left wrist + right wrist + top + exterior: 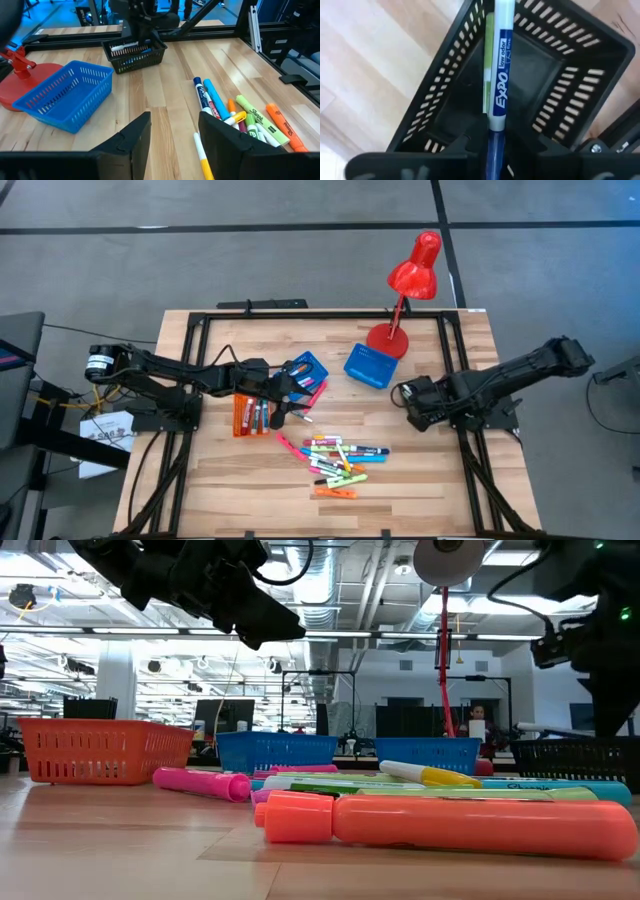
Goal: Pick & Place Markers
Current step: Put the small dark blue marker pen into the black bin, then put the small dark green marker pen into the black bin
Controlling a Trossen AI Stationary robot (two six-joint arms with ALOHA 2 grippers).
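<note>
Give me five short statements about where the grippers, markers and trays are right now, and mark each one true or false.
1. The right gripper holds a blue Expo marker over the black tray. True.
2. The left gripper is clamped on a yellow marker. False: its fingers stand apart with nothing between them, above the table near the pile of markers.
3. The red lamp stands at the far side of the table beside a blue tray. True.
4. The orange tray is bare. False: several markers lie in it.
5. All loose markers have been cleared from the table. False: a pile remains at its middle.
</note>
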